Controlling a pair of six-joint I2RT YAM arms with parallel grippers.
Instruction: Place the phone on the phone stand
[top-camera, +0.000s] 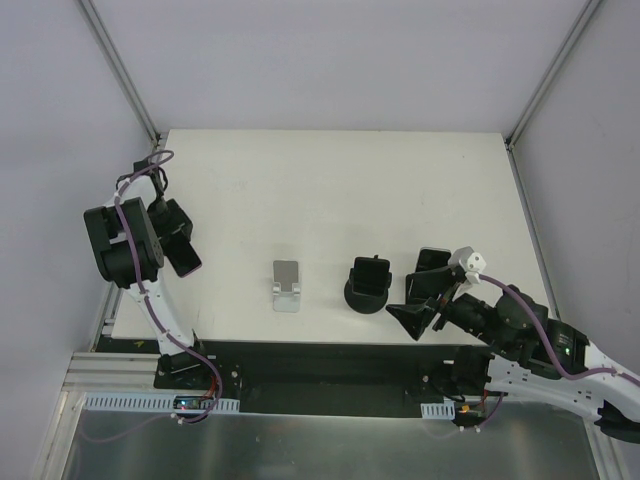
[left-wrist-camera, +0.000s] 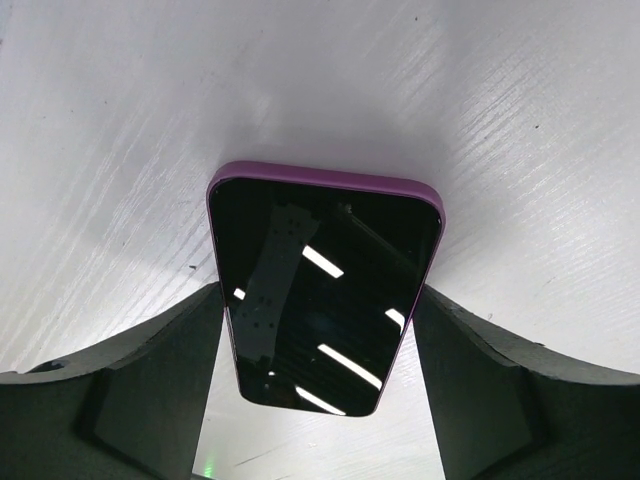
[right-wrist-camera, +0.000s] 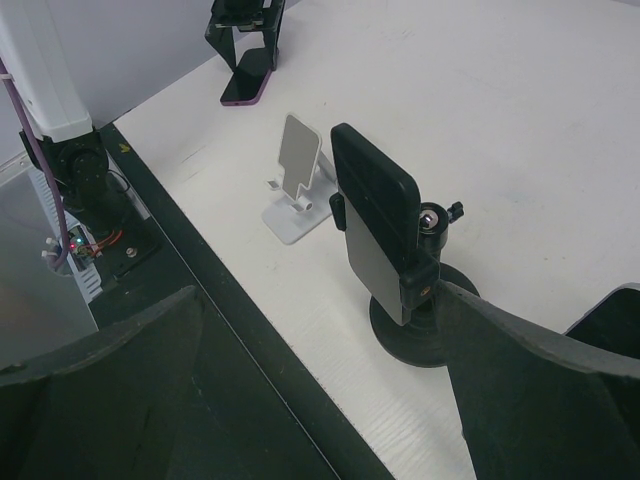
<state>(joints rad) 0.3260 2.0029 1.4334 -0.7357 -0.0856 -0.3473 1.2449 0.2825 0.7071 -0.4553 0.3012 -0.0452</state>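
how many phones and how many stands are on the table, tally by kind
phone: 1
stands: 3 (silver-white stand, black round-base stand, black folding stand)
total: 4

The table (top-camera: 330, 180) is white and flat. Four things sit on it. A phone (left-wrist-camera: 325, 290) in a purple case lies flat near the left side, with its dark screen facing up. Near the front edge, in the middle, stands a small silver stand (top-camera: 287, 287). Just to the right of it is the black phone stand (top-camera: 368, 285) with a round base. Farther right sits a black folding stand (top-camera: 432, 262).
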